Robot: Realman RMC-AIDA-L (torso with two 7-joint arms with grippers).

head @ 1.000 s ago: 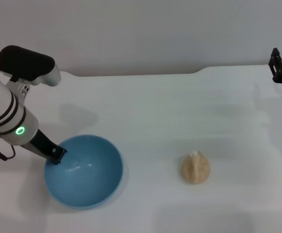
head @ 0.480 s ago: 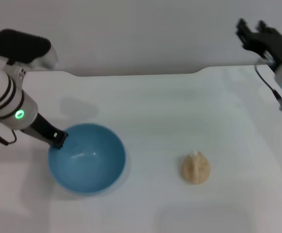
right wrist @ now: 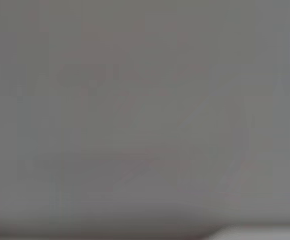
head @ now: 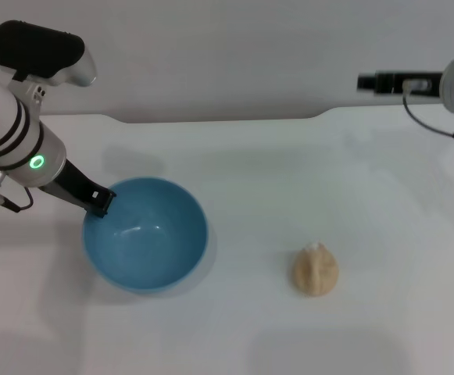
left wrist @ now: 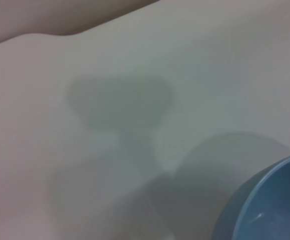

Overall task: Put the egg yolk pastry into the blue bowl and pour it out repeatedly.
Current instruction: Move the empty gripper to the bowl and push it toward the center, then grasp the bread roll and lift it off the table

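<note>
White surface carried the egg yolk pastry well apart from the blue bowl, whose rim your left tool clamped (right tool, state unclear, hung high), so you needed to fetch the pastry next.

White table against a plain grey wall.
</note>
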